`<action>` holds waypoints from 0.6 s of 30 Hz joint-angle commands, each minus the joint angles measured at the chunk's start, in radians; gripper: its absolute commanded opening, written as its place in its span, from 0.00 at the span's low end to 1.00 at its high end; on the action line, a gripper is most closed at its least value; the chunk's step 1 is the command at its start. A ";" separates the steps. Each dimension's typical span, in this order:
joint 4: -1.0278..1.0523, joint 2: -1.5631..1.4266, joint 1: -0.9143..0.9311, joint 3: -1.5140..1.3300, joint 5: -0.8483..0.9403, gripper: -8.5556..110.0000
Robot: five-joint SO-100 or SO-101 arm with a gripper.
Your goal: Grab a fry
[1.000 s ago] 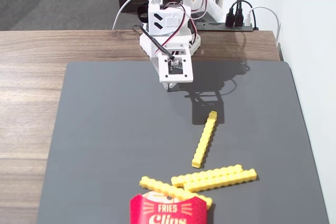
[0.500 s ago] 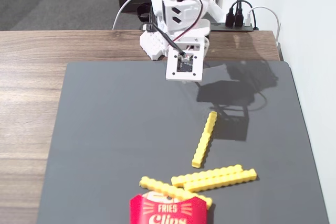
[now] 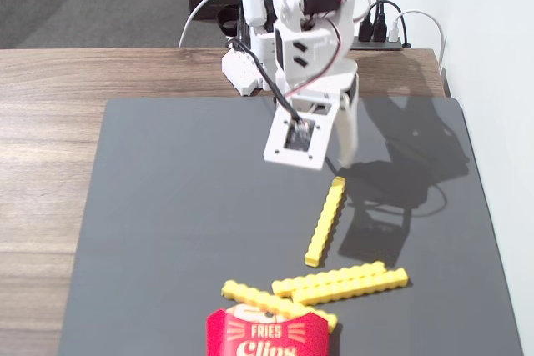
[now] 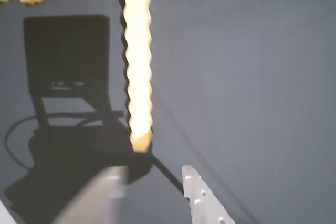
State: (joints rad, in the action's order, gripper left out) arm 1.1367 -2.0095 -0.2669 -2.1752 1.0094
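Observation:
The fry point(image 3: 325, 222) is a single thin yellow bumpy stick that lies nearly lengthwise on the dark grey mat point(image 3: 167, 206). In the wrist view the fry point(image 4: 138, 56) runs from the top edge down to just above my jaws. My white gripper point(image 3: 327, 158) hangs over the mat just beyond the fry's far end, with nothing between its jaws. In the wrist view the gripper point(image 4: 152, 179) is open, one finger point(image 4: 100, 192) blurred at the left and the other finger point(image 4: 202, 198) at the right.
Two longer yellow sticks point(image 3: 342, 281) lie paired side by side near the front. A red "Fries" carton point(image 3: 267, 335) with a loose yellow stick lying against it sits at the front edge. The mat lies on a wooden table point(image 3: 50, 122). Cables and a power strip point(image 3: 380, 31) lie behind the arm.

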 commanded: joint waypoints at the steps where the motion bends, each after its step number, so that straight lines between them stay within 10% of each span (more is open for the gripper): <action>1: -0.041 0.086 -0.002 0.072 0.011 0.26; 18: -0.150 0.382 -0.037 0.195 0.032 0.26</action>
State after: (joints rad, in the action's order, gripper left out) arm 1.0032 -1.6291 -0.2915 -2.0325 1.0400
